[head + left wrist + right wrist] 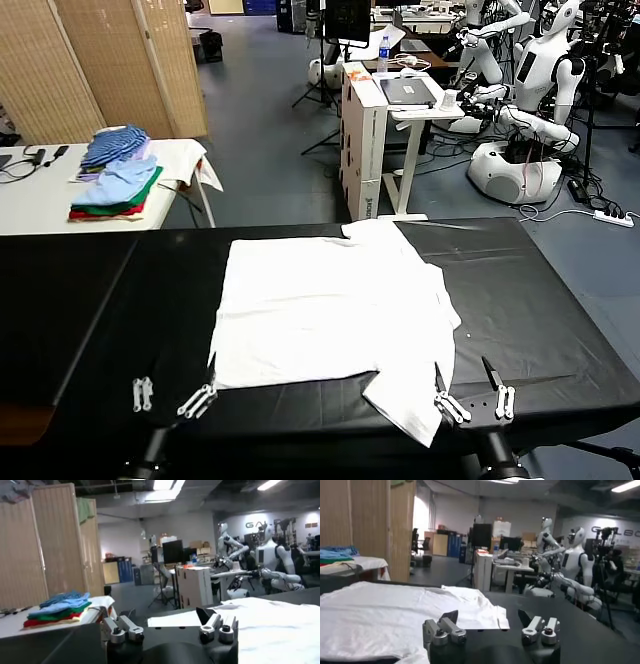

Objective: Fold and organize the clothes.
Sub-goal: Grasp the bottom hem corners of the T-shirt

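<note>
A plain white T-shirt (330,310) lies flat on the black table (90,300), one sleeve at the far edge and one hanging toward the near edge. No print shows on it. My left gripper (172,394) is open at the near edge, just left of the shirt's near left corner, above the bare table. My right gripper (470,392) is open at the near edge, its left finger by the near sleeve (412,405). The shirt shows in the left wrist view (270,625) and in the right wrist view (395,615), lying beyond each open gripper (167,626) (490,624).
A stack of blue, green and red folded garments (115,180) sits on a white table at the back left. A white cart with a laptop (400,110) stands behind the table. Other white robots (530,100) stand at the back right. Wooden screens (100,60) stand at the far left.
</note>
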`<act>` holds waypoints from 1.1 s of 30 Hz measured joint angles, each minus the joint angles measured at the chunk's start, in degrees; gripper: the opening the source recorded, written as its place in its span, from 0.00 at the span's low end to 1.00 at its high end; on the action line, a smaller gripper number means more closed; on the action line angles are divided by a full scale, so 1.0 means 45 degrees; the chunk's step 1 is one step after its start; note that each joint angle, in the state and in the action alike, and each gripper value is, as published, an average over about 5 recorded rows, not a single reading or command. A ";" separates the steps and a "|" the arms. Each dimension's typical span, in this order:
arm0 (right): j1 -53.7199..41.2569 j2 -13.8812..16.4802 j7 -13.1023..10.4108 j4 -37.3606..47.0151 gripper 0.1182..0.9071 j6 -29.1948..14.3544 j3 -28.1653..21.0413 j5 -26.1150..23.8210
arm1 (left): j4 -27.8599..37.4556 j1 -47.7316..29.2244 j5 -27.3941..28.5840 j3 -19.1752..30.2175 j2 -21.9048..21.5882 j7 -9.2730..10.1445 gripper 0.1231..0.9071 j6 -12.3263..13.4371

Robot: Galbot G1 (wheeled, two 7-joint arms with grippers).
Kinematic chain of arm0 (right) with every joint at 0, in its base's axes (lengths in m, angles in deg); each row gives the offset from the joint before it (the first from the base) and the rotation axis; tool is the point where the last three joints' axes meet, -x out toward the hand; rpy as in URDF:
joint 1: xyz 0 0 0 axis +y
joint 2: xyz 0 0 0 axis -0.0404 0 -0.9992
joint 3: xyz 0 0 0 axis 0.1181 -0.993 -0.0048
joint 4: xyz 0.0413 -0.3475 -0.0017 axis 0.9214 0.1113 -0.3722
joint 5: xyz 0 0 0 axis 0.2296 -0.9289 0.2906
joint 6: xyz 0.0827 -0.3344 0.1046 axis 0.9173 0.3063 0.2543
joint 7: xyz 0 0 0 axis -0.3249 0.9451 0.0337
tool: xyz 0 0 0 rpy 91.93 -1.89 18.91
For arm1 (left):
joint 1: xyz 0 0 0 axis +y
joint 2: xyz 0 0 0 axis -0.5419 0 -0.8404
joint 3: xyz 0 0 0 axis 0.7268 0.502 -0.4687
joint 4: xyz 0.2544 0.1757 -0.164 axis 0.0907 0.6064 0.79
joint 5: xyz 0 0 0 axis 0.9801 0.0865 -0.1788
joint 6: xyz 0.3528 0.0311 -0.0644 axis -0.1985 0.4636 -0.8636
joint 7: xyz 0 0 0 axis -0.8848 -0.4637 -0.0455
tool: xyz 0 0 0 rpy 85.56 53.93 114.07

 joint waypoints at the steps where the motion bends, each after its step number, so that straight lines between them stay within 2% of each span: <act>1: -0.0074 0.0020 0.0000 0.0028 1.00 0.0118 0.0002 0.0011 | 0.0020 -0.0056 0.0005 -0.0005 -0.0024 -0.0043 1.00 -0.0202; 2: -0.0149 0.0038 0.0000 0.0064 1.00 0.0247 0.0003 0.0016 | 0.0040 -0.0112 0.0007 -0.0015 -0.0046 -0.0095 1.00 -0.0381; 6: -0.0672 0.0170 0.0008 0.0394 1.00 0.1277 -0.0037 0.0023 | 0.0129 -0.0578 -0.0050 -0.0122 -0.0241 -0.0559 1.00 -0.1688; 9: -0.0887 0.0221 -0.0002 0.0696 1.00 0.1849 -0.0166 0.0022 | 0.0161 -0.0940 -0.0311 -0.0162 -0.0369 -0.0955 1.00 -0.2370; 12: -0.0981 0.0207 -0.0048 0.0880 1.00 0.2150 -0.0332 0.0034 | 0.0296 -0.1354 -0.0460 -0.0150 -0.0412 -0.1154 1.00 -0.2523; 16: -0.1077 0.0134 -0.0103 0.1021 1.00 0.2271 -0.0538 0.0041 | 0.0610 -0.1890 -0.0450 -0.0078 -0.0414 -0.1278 1.00 -0.2154; 18: -0.1136 0.0110 -0.0115 0.1113 1.00 0.2286 -0.0616 0.0041 | 0.0695 -0.1990 -0.0648 -0.0021 -0.0429 -0.1181 1.00 -0.2180; 20: -0.1184 0.0090 -0.0125 0.1191 1.00 0.2292 -0.0683 0.0041 | 0.0672 -0.1965 -0.0851 0.0041 -0.0414 -0.0990 1.00 -0.2533; 22: -0.1216 0.0065 -0.0138 0.1250 1.00 0.2292 -0.0750 0.0040 | 0.0553 -0.1871 -0.0897 0.0105 -0.0374 -0.0819 1.00 -0.3115; 26: -0.1287 0.0014 -0.0181 0.1404 1.00 0.2285 -0.0864 0.0039 | 0.0192 -0.1624 -0.0863 0.0183 -0.0345 -0.0788 1.00 -0.4343; 30: -0.1416 -0.0018 -0.0222 0.1585 1.00 0.2272 -0.0925 0.0058 | -0.0137 -0.1551 -0.1300 0.0176 -0.0370 -0.0752 1.00 -0.5486; 33: -0.1520 -0.0032 -0.0255 0.1725 1.00 0.2254 -0.0966 0.0097 | -0.0164 -0.1680 -0.1633 0.0155 -0.0385 -0.0524 1.00 -0.6174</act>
